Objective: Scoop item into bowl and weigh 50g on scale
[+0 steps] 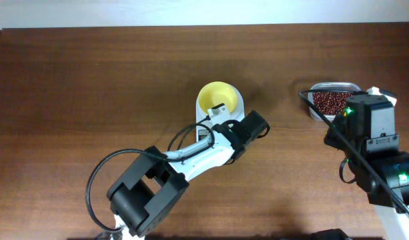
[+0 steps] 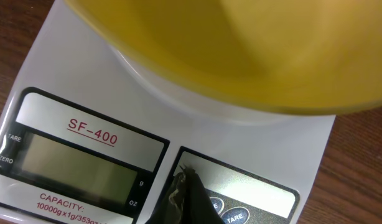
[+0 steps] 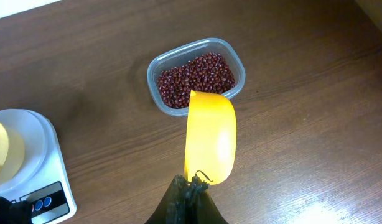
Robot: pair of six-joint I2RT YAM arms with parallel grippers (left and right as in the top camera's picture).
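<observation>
**First inspector:** Where do we find the beans?

**Second inspector:** We find the beans [image 3: 194, 78] in the clear tub [image 3: 239, 71], a loose red-brown heap covering its floor. The tub stands on the table [image 1: 91, 80], to the right of the scale and well apart from it.

**First inspector:** And what do we log for the scoop?

**Second inspector:** We note the yellow scoop [image 3: 209, 134] in the air on the near side of the tub. In the right wrist view its front edge reaches past the tub's near rim. The right gripper [image 3: 191, 196] is clamped on its rear end. We cannot tell what, if anything, the scoop carries.

**First inspector:** The bowl?

**Second inspector:** We record the bowl [image 1: 216, 97] upright on the platform of the scale [image 2: 54, 68]. From overhead its inside shows plain yellow.

**First inspector:** And the left arm?

**Second inspector:** We find the left gripper [image 2: 186, 196] at the front of the scale, its fingers pressed together with nothing between them. Its tip lies over the panel between the display [image 2: 73, 162] and the buttons [image 2: 231, 214]. We cannot confirm contact with the panel, and we cannot make out a reading on the display.
</observation>
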